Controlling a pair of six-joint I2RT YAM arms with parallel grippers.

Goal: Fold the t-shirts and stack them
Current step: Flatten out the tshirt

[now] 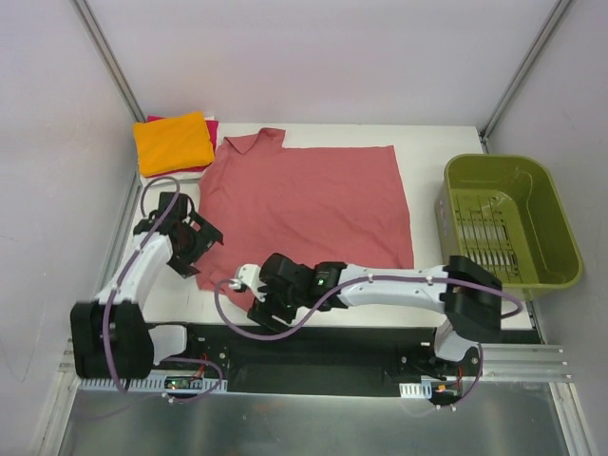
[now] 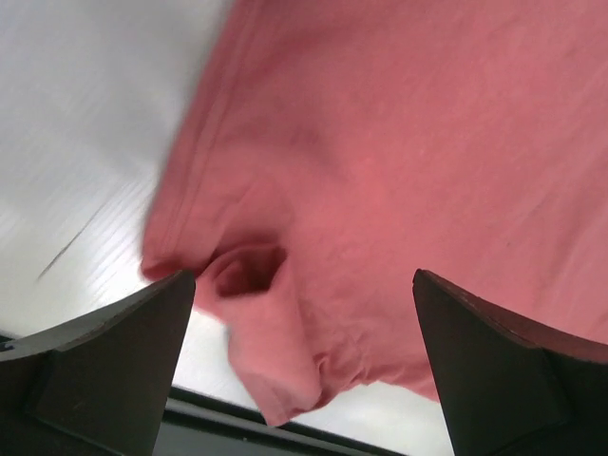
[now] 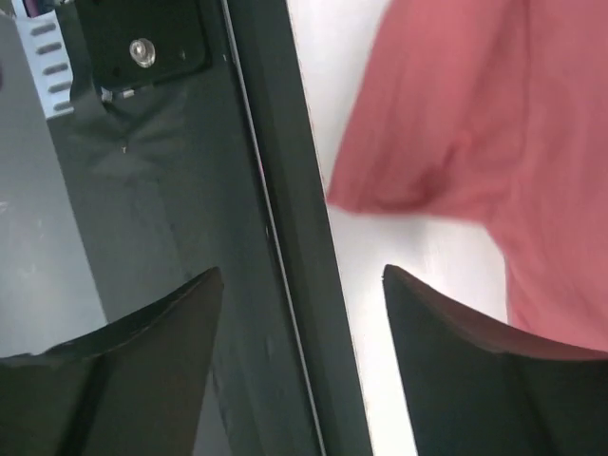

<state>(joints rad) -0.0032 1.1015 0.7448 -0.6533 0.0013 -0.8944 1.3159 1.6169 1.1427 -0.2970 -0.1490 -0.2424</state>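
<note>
The table (image 1: 432,142) is plain white and set in a pale, bare-walled booth with slim metal posts running up the back corners; a black rail (image 1: 323,347) along the near edge carries both arms. An olive-green basket (image 1: 494,160) sits at the right end, partly over the table's edge. Across the middle of the table lies the salmon-red t-shirt (image 1: 313,204), spread mostly flat with its collar toward the left. Its cloth is smooth over the body but rumpled at the near-left corner, where a short sleeve (image 2: 247,271) bunches and gapes. At the far left corner, just beside the red shirt, rests a folded orange shirt (image 1: 173,142) on top of a magenta one (image 1: 211,122). The left gripper (image 1: 202,249) hovers at the shirt's left edge over that sleeve, fingers spread wide and holding nothing. The right gripper (image 1: 245,277) hangs at the near-left corner over the table's edge, fingers apart, nothing between them.
</note>
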